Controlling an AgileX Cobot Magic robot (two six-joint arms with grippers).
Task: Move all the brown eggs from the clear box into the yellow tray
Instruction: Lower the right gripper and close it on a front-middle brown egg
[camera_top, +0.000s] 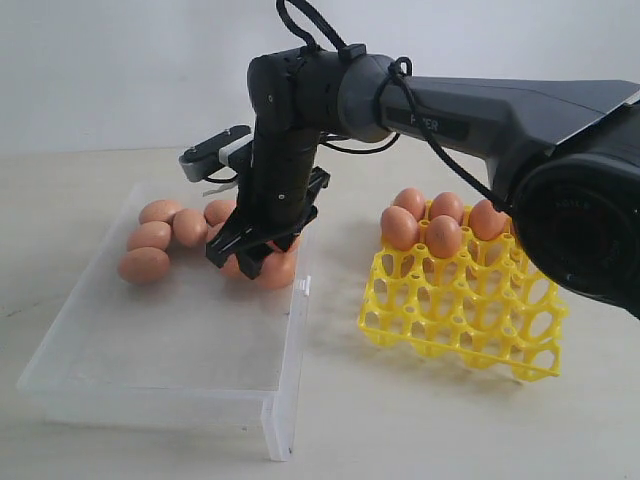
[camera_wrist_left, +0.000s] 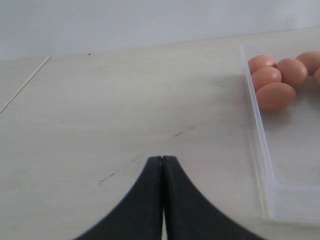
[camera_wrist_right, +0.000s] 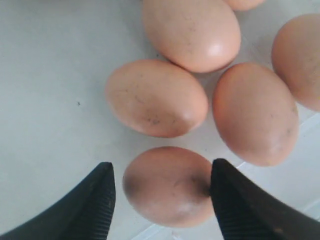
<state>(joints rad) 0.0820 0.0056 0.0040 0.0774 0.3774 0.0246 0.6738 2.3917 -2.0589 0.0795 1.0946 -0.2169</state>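
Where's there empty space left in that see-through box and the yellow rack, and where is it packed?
The clear box is bare across its near half; the brown eggs crowd its far end, under the right gripper. The yellow tray has empty near rows of cups; only its far edge is filled. The table between box and tray is bare too.

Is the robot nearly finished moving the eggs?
Not yet. Five brown eggs sit in the yellow tray's far cups. The right claw is open around another egg in the clear box. Several more eggs wait there, and most tray cups are empty.
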